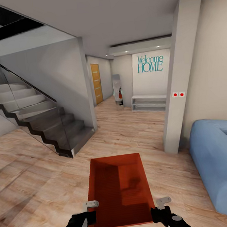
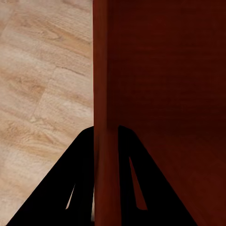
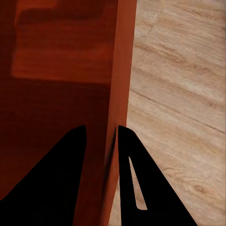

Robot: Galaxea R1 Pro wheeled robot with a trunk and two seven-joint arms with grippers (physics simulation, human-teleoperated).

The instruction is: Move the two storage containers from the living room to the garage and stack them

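Observation:
A rust-red open-top storage container (image 1: 119, 189) hangs low in front of me over the light wood planks of the living room. My left gripper (image 1: 89, 214) is shut on its left wall near the close corner. My right gripper (image 1: 162, 208) is shut on the right wall. In the left wrist view the black fingers (image 2: 136, 179) straddle the container wall (image 2: 101, 94), one inside and one outside. The right wrist view shows the same clamp on the other container wall (image 3: 122, 70). The container is empty inside. The garage and its floor are out of view.
A pale blue sofa (image 1: 220, 165) stands close on the right. A white pillar (image 1: 178, 85) rises ahead right, and a dark staircase with a glass rail (image 1: 40, 117) ahead left. Between them a hallway leads to a wooden door (image 1: 96, 83) and a white shelf (image 1: 149, 102).

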